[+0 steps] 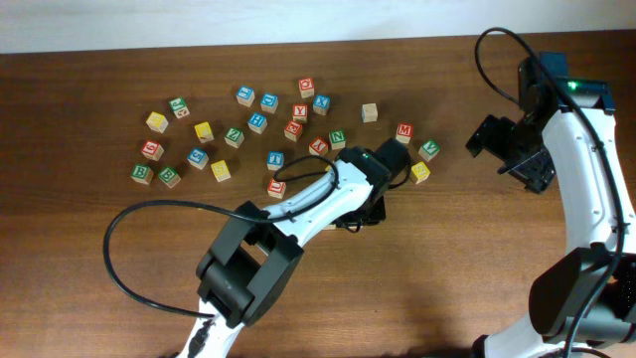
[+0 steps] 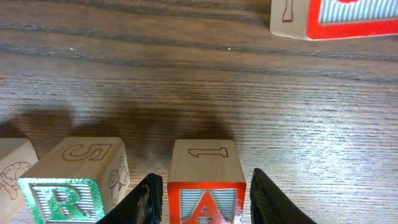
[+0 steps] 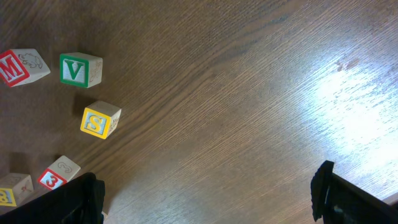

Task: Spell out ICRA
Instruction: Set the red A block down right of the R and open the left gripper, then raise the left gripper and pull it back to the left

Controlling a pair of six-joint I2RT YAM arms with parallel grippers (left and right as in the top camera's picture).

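In the left wrist view a red-faced A block (image 2: 205,158) stands on the table between my left gripper's fingers (image 2: 204,186), with a thin gap on each side, so the fingers are open around it. A green-faced R block (image 2: 74,177) stands just left of it, and a plain block edge (image 2: 12,168) shows further left. In the overhead view my left gripper (image 1: 360,212) is low over the table's middle and hides these blocks. My right gripper (image 1: 509,149) is open and empty above bare table (image 3: 208,193).
Several loose letter blocks (image 1: 258,124) lie scattered at the back left of the table. Blocks M (image 3: 15,65), V (image 3: 78,68) and a yellow S (image 3: 99,119) lie left of my right gripper. A red block (image 2: 336,15) lies beyond the A block.
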